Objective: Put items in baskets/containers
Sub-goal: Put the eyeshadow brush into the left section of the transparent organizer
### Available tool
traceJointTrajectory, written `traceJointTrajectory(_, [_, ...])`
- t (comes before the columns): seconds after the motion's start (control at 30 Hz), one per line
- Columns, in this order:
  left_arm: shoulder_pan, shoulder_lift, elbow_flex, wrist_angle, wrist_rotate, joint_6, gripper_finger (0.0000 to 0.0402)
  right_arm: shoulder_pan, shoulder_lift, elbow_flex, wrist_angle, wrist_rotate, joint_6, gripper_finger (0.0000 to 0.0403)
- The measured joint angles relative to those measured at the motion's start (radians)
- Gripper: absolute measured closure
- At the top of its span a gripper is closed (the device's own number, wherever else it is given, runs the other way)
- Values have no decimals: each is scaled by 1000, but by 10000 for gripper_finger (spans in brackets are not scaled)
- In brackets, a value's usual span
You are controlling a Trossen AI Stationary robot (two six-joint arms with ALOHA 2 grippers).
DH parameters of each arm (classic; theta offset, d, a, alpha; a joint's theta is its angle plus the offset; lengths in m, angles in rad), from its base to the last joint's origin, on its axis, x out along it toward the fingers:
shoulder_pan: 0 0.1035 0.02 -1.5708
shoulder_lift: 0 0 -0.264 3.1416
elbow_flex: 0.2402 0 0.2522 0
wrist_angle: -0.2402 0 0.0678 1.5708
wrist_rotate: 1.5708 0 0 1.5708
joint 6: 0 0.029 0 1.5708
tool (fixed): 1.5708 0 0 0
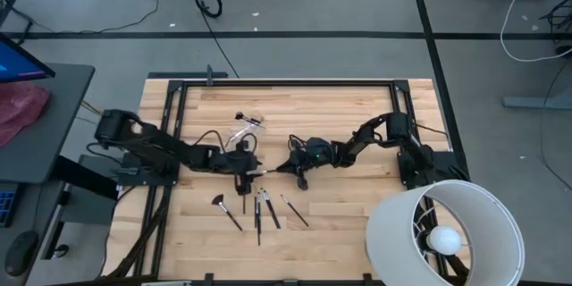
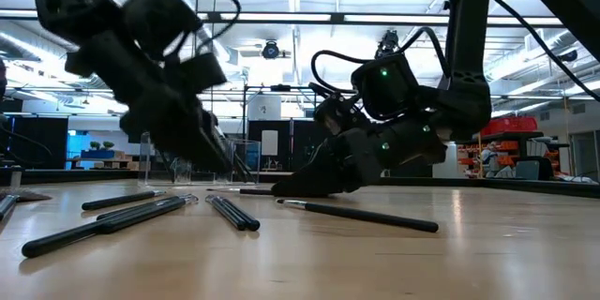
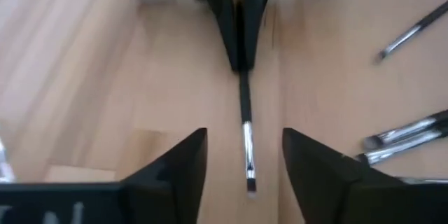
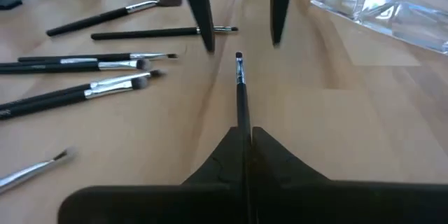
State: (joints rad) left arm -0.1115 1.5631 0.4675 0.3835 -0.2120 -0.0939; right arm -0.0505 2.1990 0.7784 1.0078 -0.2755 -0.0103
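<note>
- Clear container [image 4: 381,7] on the surface [image 1: 340,214], holding at least one brush.
- Right pincer [image 4: 243,136] clamps a brush [image 4: 241,91] flat.
- Left pincer [image 3: 241,161] gapes around its tip.
- Loose brushes [image 1: 259,210] lie nearby.

Both arms reach inward over mid-table, wrists angled down, grippers facing each other and close together. The left gripper [image 1: 253,175] has its fingers [image 3: 178,164] spread apart. The right gripper [image 1: 279,169] has its fingers [image 4: 227,155] pressed together on a thin brush [image 4: 241,91].
</note>
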Motion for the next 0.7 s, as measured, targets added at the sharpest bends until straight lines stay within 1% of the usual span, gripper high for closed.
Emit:
traceJointTrajectory(0.13, [-5,93,0,103,-28,-21,197,3,0,0,10,5,3,395])
traceJointTrajectory(0.27, [-5,139,0,164,-31,-27,206,6,0,1,22,6,4,395])
traceJointTrajectory(0.43, [-5,144,1,161,-28,-49,236,17,0,1,44,8,3,394])
traceJointTrajectory(0.7, [-5,144,2,158,16,-62,299,38,1,0,69,67,-38,394])
